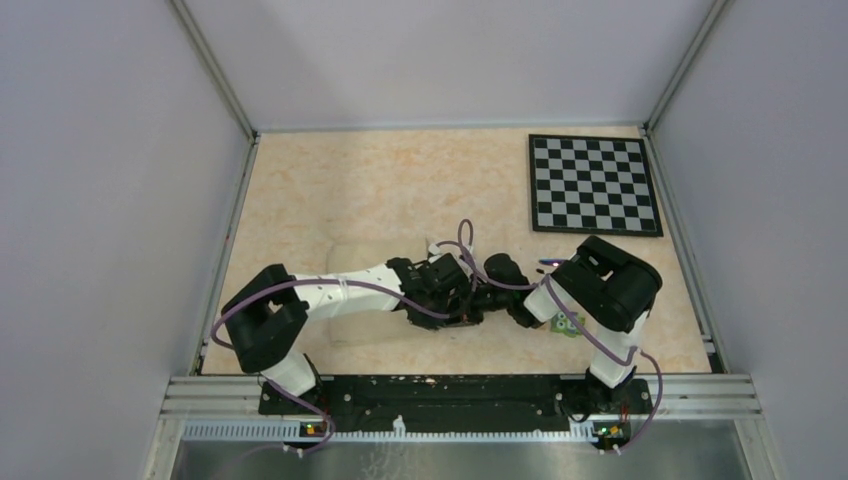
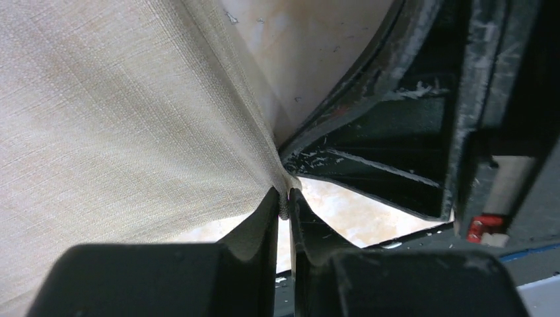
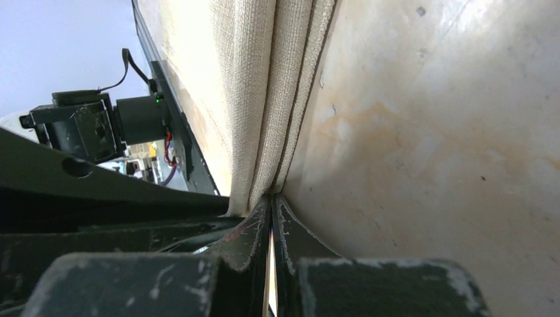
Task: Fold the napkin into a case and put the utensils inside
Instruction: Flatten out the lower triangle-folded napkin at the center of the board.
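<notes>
The left end effector (image 2: 284, 200) was pinched nearly shut on a corner of the napkin (image 2: 132, 119), the cloth pulled into taut creases toward its tips. The right end effector (image 3: 271, 205) was closed tight at the napkin's folded, layered edge; whether cloth sat between its tips I couldn't tell. From above, both arms covered most of the napkin, which lay near the front of the bench (image 1: 400, 180). Of the utensils (image 1: 549, 262), only 1 purple-blue sliver and a small black tip showed beside the right arm.
</notes>
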`<state>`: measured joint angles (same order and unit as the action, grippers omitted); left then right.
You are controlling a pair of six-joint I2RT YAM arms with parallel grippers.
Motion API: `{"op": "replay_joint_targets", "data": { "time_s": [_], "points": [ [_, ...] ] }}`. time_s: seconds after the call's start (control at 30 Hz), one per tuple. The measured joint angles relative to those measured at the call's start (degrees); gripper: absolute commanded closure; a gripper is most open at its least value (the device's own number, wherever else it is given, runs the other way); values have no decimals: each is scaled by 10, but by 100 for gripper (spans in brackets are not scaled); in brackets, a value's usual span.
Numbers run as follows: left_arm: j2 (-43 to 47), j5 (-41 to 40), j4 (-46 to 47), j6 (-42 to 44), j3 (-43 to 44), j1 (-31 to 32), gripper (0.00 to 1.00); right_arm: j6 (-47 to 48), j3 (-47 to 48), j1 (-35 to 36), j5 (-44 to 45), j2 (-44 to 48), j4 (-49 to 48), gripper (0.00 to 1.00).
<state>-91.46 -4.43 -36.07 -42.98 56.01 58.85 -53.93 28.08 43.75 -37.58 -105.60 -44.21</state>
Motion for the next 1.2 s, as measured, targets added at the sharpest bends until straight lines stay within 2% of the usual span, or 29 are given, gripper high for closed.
{"op": "replay_joint_targets", "data": {
  "time_s": [0.1, 0.23, 0.3, 0.43, 0.53, 0.63, 0.77, 0.87, 0.97, 1.03, 1.17, 1.2],
  "points": [
    [-18, 0, 0, 0, 3, 3, 77, -7, -6, 0, 0, 0, -8, 97],
    [-26, 1, -6, -5, 3, 4, 46, -7, -9, -1, 2, 3, -5, 91],
    [-22, 5, -7, -3, 3, 4, 34, -2, -16, -3, 5, 18, 6, 84],
    [16, 14, -15, -4, 5, 4, 22, 9, -24, -8, 1, 38, 20, 60],
    [66, 21, -30, 4, 17, -4, 13, 16, -25, -9, -7, 52, 18, 54],
    [115, 40, -28, 18, 20, -42, 12, 28, -24, -6, -5, 62, 29, 53],
    [170, 76, -23, 44, 15, -142, 11, 43, 8, 13, 18, 66, 80, 58],
    [213, 100, -18, 68, 0, -229, 14, 54, 35, 35, 56, 66, 121, 69],
    [246, 122, -10, 87, -18, -308, 19, 55, 47, 45, 88, 65, 151, 88],
    [257, 142, -3, 99, -33, -360, 27, 52, 46, 45, 105, 65, 161, 100],
    [259, 199, 28, 112, -75, -458, 32, 48, 23, 45, 127, 83, 161, 99],
    [259, 216, 37, 113, -88, -485, 33, 48, 7, 45, 134, 100, 161, 93]
  ]
}}
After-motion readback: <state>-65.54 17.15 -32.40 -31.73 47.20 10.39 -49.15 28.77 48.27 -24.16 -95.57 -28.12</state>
